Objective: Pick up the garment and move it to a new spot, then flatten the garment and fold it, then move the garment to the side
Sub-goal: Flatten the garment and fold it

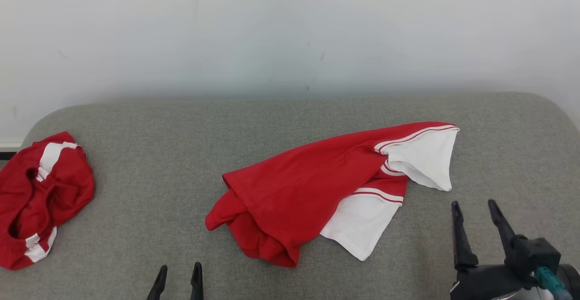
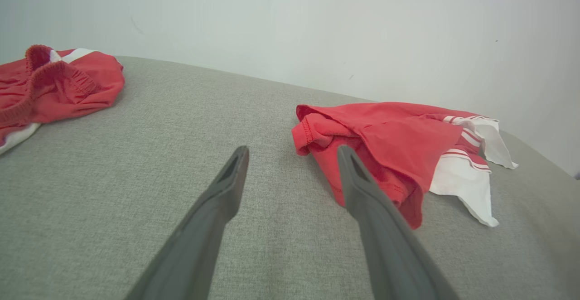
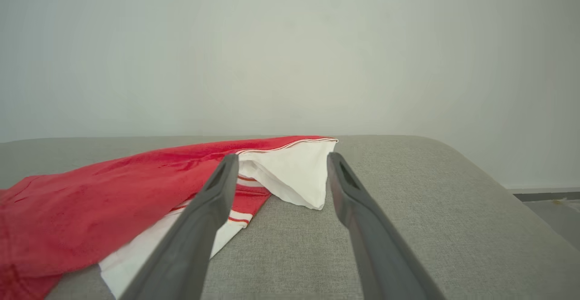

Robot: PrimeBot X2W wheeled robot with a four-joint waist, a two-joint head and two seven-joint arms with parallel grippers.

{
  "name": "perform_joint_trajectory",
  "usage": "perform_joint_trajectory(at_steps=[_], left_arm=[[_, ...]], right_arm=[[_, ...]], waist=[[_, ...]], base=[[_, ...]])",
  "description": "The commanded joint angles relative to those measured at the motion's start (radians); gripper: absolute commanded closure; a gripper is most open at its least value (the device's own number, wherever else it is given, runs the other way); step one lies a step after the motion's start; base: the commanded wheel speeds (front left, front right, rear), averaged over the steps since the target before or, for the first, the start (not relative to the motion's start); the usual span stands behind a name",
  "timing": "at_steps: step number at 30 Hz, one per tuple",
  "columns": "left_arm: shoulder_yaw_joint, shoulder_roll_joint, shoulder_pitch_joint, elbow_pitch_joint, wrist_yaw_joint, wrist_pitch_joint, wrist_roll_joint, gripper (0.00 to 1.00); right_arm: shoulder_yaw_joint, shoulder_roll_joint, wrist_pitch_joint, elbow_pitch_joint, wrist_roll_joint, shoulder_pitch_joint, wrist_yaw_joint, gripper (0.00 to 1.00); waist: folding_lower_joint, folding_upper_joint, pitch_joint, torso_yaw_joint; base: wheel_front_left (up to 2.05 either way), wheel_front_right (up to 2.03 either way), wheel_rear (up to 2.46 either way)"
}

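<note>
Ahead of the left tool (image 1: 180, 267) and right tool (image 1: 473, 204), both spread and empty, garment (image 1: 312, 186) lies crumpled on worktop (image 1: 149, 155): not flattened, not folded, not moved aside. Most remains.

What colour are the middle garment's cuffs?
White cuffs with thin red stripes, on the red garment; clearest in the head view.

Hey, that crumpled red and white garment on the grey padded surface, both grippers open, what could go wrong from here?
The crumpled red and white garment lies in overlapping layers; the open right gripper may pinch several at once, hindering flattening. A second red and white garment sits at the left edge of the grey padded surface; moving the first there could tangle them.
</note>
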Motion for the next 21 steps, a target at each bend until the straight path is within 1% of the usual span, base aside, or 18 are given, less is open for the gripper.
perform_joint_trajectory(at_steps=[1,3,8,16,21], left_arm=[[0.001,0.0,0.015,0.0,0.0,-0.003,0.0,0.0],[0.0,0.0,0.018,0.0,0.0,-0.003,-0.003,0.0],[0.002,0.0,0.017,-0.001,0.0,-0.003,-0.002,0.0],[0.003,0.0,0.008,0.003,-0.005,-0.003,0.006,0.0],[-0.002,0.0,0.0,0.006,-0.007,-0.003,0.009,0.0]], right_arm=[[0.0,0.0,-0.002,0.003,-0.002,0.001,-0.002,0.0],[0.01,-0.001,0.017,-0.034,0.009,0.054,-0.002,0.0],[0.015,0.0,0.036,-0.074,0.021,0.092,-0.002,0.0],[0.015,0.0,0.061,-0.107,0.026,0.097,-0.002,0.0],[0.012,0.0,0.068,-0.099,0.034,0.097,-0.002,0.0]], waist=[[0.0002,0.0,-0.002,-0.002],[0.0002,0.0,-0.005,-0.005],[0.0002,0.0,-0.006,-0.013],[0.0002,0.0,-0.004,-0.018],[0.0002,0.0,0.0,-0.017]], base=[[0.0,0.0,0.0],[0.0,0.0,0.0],[0.0,0.0,0.0],[0.0,0.0,0.0],[0.0,0.0,0.0]])
